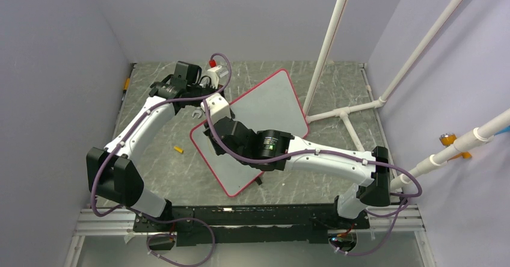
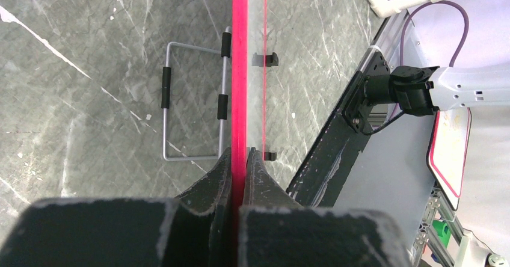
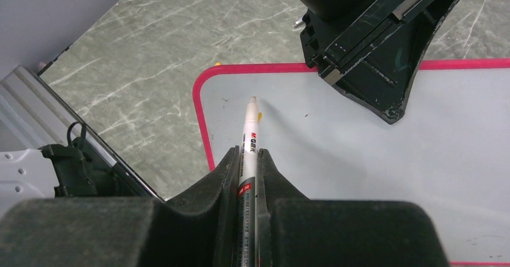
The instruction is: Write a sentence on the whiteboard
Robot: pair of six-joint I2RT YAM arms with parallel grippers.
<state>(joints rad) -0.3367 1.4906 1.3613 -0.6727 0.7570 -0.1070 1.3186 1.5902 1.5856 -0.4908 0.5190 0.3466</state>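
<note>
The whiteboard [image 1: 273,104] lies tilted in the middle of the table, pale grey with a red rim. My left gripper [image 1: 209,113] is shut on its upper-left edge; in the left wrist view the rim [image 2: 240,68] runs edge-on between the closed fingers [image 2: 240,159]. My right gripper [image 1: 211,138] is shut on a slim white marker [image 3: 249,141], whose tip sits at the board [image 3: 361,159] near its left corner. A tiny yellow spot [image 3: 260,116] shows beside the tip. No letters of the sentence show.
A yellow marker cap [image 1: 178,149] lies on the table left of the board. A wire stand [image 2: 192,98] sticks out under the board's edge. White pipes [image 1: 343,110] stand at the back right. A black rail [image 1: 240,210] runs along the near edge.
</note>
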